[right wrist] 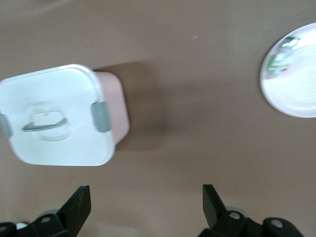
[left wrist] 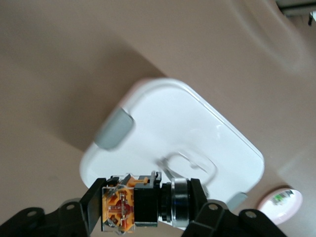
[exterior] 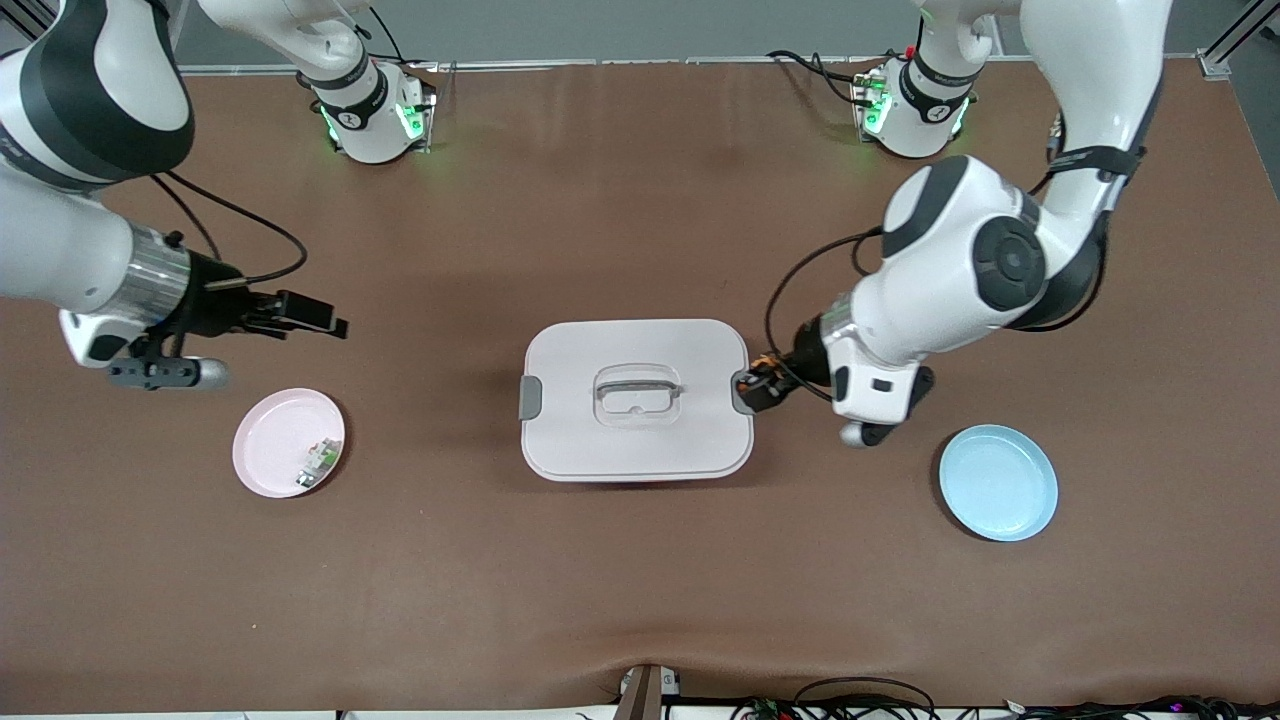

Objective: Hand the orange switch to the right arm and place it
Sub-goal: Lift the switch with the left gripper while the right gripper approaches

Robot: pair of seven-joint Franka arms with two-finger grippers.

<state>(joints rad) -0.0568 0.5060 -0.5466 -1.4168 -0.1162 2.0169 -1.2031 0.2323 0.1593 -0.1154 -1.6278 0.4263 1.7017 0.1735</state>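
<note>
Front view: the left arm (exterior: 985, 255) descends from its base at the top of the table, bends sharply at the elbow and turns its wrist toward the middle of the table. The left gripper (exterior: 762, 385) hangs over the edge of the lidded box (exterior: 636, 400) at the left arm's end of that box, beside a grey latch (exterior: 741, 391). Its fingers (left wrist: 93, 210) are pressed in on the orange switch (left wrist: 143, 202), which is carried above the table. The left wrist view shows the switch lying crosswise between the jaws: a black stubby body, a ribbed dark collar, and a square clear end with orange markings.

The right arm (exterior: 75, 250) reaches in from the right arm's end of the table, forearm nearly level, and is moving. The right gripper (exterior: 318, 318) hovers over bare tabletop above the pink plate (exterior: 275, 440), its jaws spread wide and holding nothing; the right wrist view shows both black fingers (right wrist: 79, 205) well apart.

The box is pale, rectangular with rounded corners, with a smooth glossy lid and a recessed grey handle (exterior: 637, 385). The pink plate is round and shallow and holds a small white-and-green part (exterior: 318, 462). A round blue plate (exterior: 998, 483) lies near the left arm's end. The table (exterior: 640, 580) has a matte brown surface.
</note>
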